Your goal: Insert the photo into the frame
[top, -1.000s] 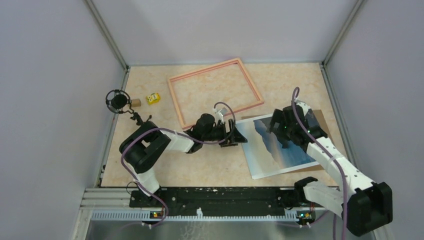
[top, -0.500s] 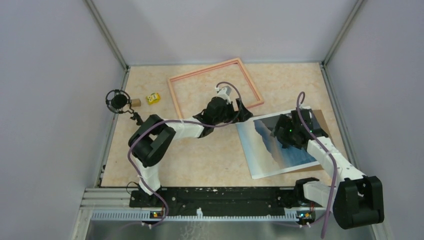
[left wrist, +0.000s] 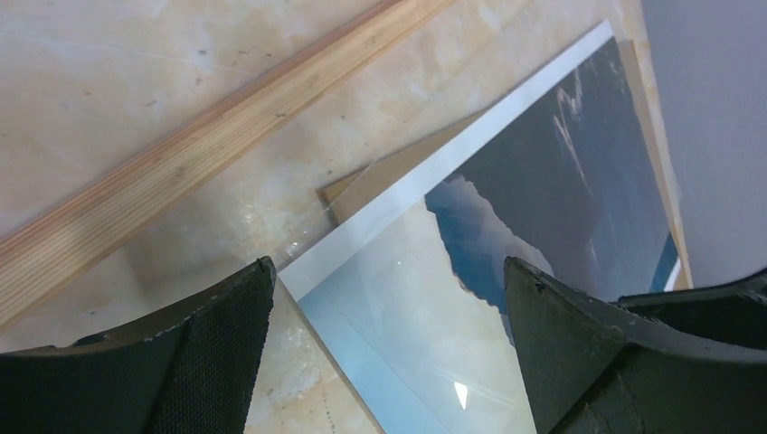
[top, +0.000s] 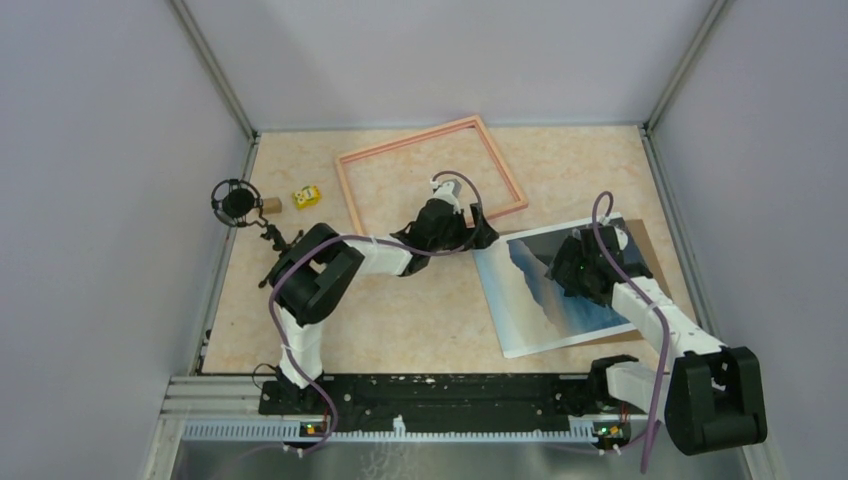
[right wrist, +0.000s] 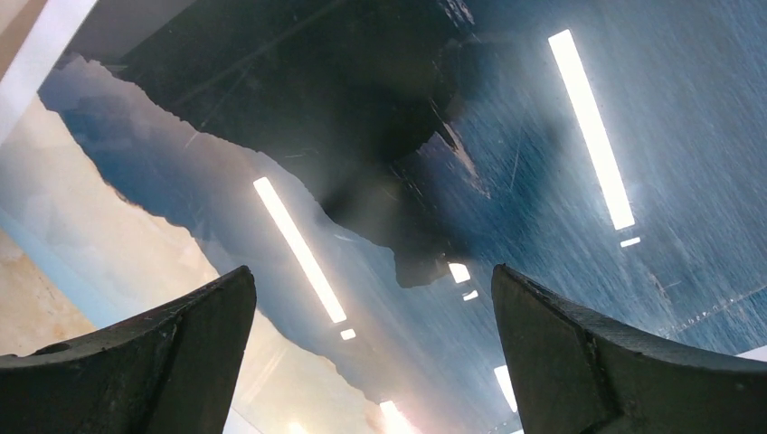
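The photo (top: 545, 300), a glossy print of blue sky and dark cloud with a white border, lies flat at the right of the table. The salmon-pink frame (top: 410, 139) lies empty farther back, to the left of the photo. My left gripper (top: 482, 233) hovers open over the photo's far left corner (left wrist: 425, 298), beside the frame's near rail (left wrist: 181, 172), with nothing between its fingers. My right gripper (top: 572, 270) hangs open just above the middle of the photo (right wrist: 407, 181), holding nothing. In each wrist view, the left gripper (left wrist: 387, 271) and the right gripper (right wrist: 371, 276) show both fingers wide apart.
A brown cardboard backing board (top: 640, 240) lies under the photo, its corner (left wrist: 380, 181) poking out. A yellow block (top: 306, 196), a small wooden cube (top: 272, 205) and a black round device (top: 236, 202) sit at the far left. Grey walls close in the table on three sides.
My left gripper moved from the photo's near-left edge and swung back toward the frame's near rail, opening a little wider. My right gripper slid slightly nearer over the photo.
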{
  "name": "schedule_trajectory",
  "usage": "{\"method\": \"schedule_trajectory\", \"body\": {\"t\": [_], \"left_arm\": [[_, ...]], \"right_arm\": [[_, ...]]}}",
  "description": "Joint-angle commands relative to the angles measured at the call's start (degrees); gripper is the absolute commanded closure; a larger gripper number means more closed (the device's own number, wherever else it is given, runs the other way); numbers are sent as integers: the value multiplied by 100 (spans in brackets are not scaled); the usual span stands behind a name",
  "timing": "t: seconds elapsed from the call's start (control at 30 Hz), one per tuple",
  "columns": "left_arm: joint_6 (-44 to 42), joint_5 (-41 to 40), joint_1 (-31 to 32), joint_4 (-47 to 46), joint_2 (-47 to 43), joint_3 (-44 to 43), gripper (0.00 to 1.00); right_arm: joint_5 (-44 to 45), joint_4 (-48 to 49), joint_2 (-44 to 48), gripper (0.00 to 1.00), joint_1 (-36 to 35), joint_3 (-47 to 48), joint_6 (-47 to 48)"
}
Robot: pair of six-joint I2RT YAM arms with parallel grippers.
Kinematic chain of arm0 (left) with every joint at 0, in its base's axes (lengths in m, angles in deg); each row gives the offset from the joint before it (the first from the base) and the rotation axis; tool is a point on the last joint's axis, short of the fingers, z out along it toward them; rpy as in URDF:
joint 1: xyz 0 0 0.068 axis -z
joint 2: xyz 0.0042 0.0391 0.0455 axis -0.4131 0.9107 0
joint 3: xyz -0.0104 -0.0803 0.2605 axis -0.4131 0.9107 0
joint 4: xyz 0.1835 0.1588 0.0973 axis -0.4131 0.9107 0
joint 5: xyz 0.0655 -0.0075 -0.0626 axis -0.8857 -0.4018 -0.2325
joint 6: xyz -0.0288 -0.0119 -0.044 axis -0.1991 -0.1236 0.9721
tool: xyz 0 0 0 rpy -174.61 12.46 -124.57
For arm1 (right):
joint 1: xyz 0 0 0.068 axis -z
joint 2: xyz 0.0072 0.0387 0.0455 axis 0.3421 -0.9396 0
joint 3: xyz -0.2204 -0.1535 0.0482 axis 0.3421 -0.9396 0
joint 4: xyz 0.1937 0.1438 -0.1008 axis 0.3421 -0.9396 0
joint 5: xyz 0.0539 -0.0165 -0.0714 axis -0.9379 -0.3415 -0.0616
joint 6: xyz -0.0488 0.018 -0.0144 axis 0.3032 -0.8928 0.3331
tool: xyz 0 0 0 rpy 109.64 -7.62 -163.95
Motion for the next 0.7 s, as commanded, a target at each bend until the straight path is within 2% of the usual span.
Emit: {"method": "schedule_trajectory", "body": {"t": [0.0, 0.2, 0.67], "left_arm": [[-251, 620, -132, -616, 52, 51, 2], [-186, 1206, -321, -571, 373, -201, 2], [-241, 1924, -404, -551, 617, -440, 2]], "right_arm": [[48, 98, -44, 1, 64, -38, -69], [-12, 53, -31, 1, 65, -40, -39], [-71, 252, -229, 1, 65, -154, -38]]}}
